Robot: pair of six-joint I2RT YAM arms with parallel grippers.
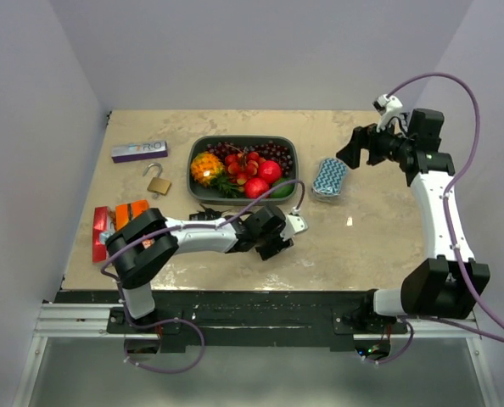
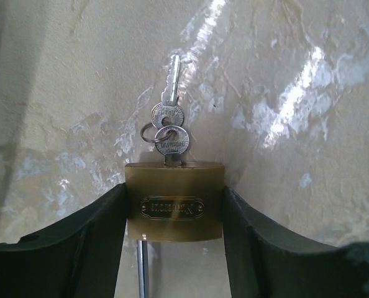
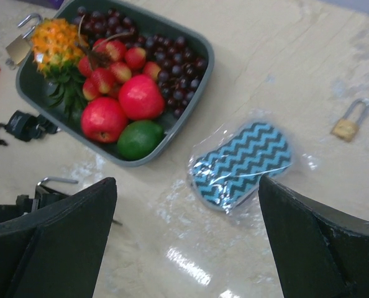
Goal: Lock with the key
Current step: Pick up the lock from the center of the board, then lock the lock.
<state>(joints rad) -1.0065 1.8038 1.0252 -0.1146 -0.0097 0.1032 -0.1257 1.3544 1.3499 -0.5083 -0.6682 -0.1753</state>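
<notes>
Left hand [image 2: 175, 214] clamps the brass padlock [image 2: 175, 192] by its sides at lower centre, key [image 2: 171, 141] already seated in it; turning is what's left, I'd judge. Right hand [image 1: 359, 146] gapes wide, empty, upper right. Overhead view hides the padlock; only the left wrist shows it.

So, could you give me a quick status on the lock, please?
Left gripper shut on brass padlock; right gripper open, aloft. Key in its keyhole. Nothing blocking.

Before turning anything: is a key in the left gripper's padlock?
In. One key shows only its head at the padlock; the spare key lies outside.
</notes>
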